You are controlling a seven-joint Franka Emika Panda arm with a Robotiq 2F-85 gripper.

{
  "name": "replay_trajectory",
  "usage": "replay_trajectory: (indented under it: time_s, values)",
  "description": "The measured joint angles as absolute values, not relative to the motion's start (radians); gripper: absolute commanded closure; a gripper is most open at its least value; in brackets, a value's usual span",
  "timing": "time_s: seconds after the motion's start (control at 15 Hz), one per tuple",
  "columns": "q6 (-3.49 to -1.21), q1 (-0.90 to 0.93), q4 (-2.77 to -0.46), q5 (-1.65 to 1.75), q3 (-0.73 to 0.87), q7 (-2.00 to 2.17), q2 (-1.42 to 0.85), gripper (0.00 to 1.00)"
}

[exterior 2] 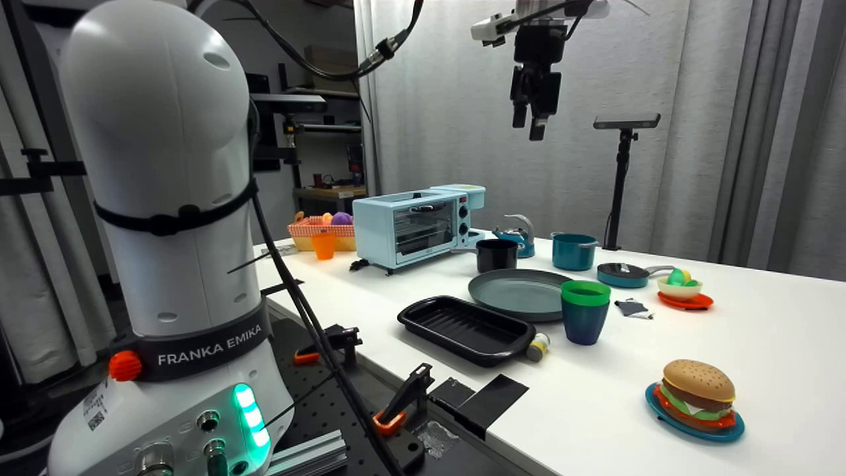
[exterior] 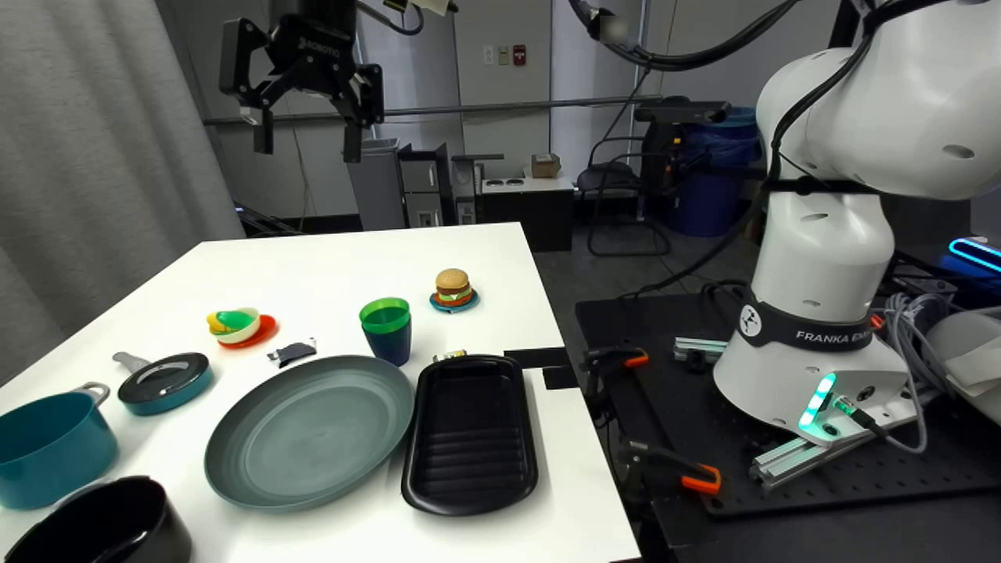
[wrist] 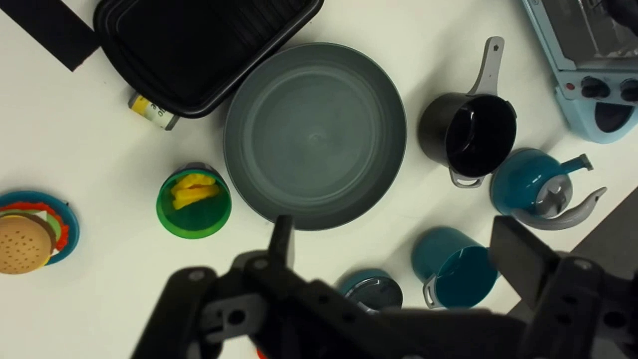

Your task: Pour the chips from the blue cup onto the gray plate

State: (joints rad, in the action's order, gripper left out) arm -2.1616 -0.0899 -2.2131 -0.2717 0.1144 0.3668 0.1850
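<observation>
Yellow chips (wrist: 194, 190) sit inside the green-rimmed cup (wrist: 199, 213), left of centre in the wrist view, with the cup upright just beside the plate (wrist: 315, 137). A narrow strip of table (wrist: 114, 209) shows between the two rims, and a broad white stretch runs left to the burger (wrist: 24, 244). The tray (wrist: 199, 55) crowds the plate's upper left edge; whether they touch, I can't tell. By the tray's lip, a can (wrist: 152, 112) flashes a yellow-and-white label, its letters too partial to read. Black pot (wrist: 463, 134), near the plate's right rim! High in the upper left of an exterior view hangs the gripper (exterior: 308, 147), ROBOTIQ on its body, fingers spread wide apart. And at left in an exterior view, FRANKA EMIKA wraps the foot of the arm (exterior 2: 173, 271), the table's edge slanting away to the bottom of the frame beside it.
</observation>
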Motion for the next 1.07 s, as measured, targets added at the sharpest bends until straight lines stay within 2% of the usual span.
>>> replay_trajectory:
  time_s: [1.07]
  values:
    - [-2.041,-0.126,-2.265,-0.194,0.090,0.672,0.260,0.00]
